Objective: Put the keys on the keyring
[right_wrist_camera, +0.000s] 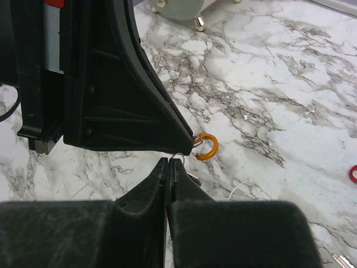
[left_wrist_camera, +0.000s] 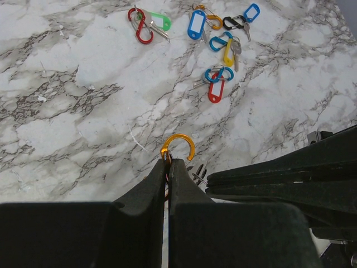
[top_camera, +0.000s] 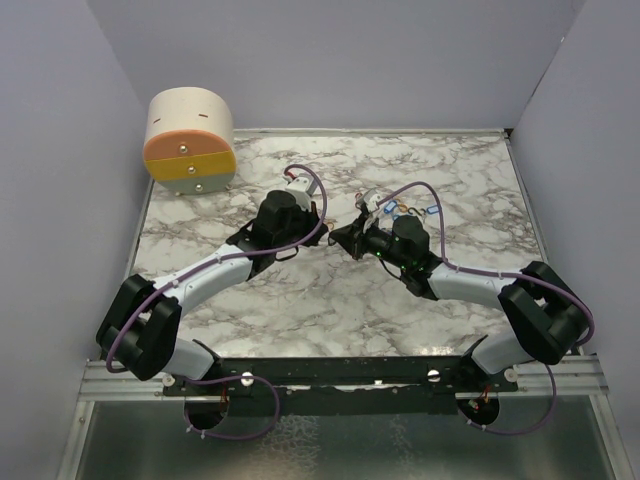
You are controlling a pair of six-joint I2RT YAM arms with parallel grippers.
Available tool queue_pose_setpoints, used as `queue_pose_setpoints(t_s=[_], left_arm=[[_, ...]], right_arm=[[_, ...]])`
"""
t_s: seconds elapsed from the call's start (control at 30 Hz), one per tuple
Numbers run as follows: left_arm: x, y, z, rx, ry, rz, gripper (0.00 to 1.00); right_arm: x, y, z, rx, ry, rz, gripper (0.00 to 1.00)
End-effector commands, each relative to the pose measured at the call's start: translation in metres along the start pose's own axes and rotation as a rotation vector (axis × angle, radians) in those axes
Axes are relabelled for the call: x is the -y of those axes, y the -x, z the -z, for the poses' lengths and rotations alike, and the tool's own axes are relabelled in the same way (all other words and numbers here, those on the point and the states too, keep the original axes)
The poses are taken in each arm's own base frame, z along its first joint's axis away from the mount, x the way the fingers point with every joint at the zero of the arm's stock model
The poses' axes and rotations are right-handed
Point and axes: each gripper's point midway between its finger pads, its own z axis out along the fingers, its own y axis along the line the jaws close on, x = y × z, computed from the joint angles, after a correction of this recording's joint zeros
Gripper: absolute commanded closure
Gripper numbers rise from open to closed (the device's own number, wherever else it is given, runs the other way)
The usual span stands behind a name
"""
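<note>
My left gripper (left_wrist_camera: pixel 168 161) is shut on an orange C-shaped carabiner keyring (left_wrist_camera: pixel 178 145) and holds its open hook well above the marble. My right gripper (right_wrist_camera: pixel 168 162) is shut on a thin silver ring (right_wrist_camera: pixel 177 157) with a metal key (left_wrist_camera: pixel 198 174) beside it, directly under the left fingertips and the orange keyring (right_wrist_camera: pixel 208 147). The two grippers meet at the table's middle (top_camera: pixel 338 232). The other keys lie in a cluster beyond: a green tag (left_wrist_camera: pixel 160 20), blue tags (left_wrist_camera: pixel 196 24), a yellow tag (left_wrist_camera: pixel 228 56) and a red tag (left_wrist_camera: pixel 216 91), on small carabiners.
A cream and orange round canister (top_camera: pixel 190 140) stands at the back left corner. The key cluster (top_camera: pixel 402 208) lies right of centre on the marble table (top_camera: pixel 330 300). Grey walls close in the left, back and right sides.
</note>
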Motion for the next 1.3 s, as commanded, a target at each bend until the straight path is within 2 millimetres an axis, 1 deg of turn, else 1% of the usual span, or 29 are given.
queue_pose_setpoints(t_s=[0.0, 0.43, 0.97, 1.27], left_arm=[[0.0118, 0.0111, -0.0015, 0.013, -0.044, -0.023, 1.0], [0.0151, 0.0101, -0.0025, 0.009, -0.053, -0.027, 1.0], [0.0156, 0.0144, -0.0013, 0.029, -0.045, -0.024, 1.0], [0.013, 0.0138, -0.0053, 0.037, -0.034, -0.024, 1.0]], right_arm=[[0.0104, 0.011, -0.0033, 0.043, -0.045, -0.002, 0.99], [0.0167, 0.0103, -0.0012, 0.046, -0.061, -0.009, 0.99], [0.0095, 0.0095, -0.0033, 0.039, -0.015, -0.013, 0.99], [0.007, 0.0103, -0.0026, 0.037, -0.003, -0.012, 0.99]])
